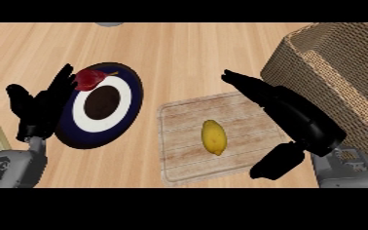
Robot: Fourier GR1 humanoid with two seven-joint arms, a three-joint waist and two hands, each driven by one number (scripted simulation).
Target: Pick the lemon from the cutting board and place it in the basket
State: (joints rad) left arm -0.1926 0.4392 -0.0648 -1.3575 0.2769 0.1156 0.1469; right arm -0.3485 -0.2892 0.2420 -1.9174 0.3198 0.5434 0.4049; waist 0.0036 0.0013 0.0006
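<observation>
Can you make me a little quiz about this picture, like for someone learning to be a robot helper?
1. True or false: the lemon is already in the basket.
2. What lies on the plate? A) a red fruit B) a spoon C) a cup
3. Which hand is nearer the lemon?

Key
1. False. It lies on the cutting board.
2. A, a red fruit at the plate's far edge.
3. The right hand, open over the board's right side. The left hand rests open beside the plate.
</observation>
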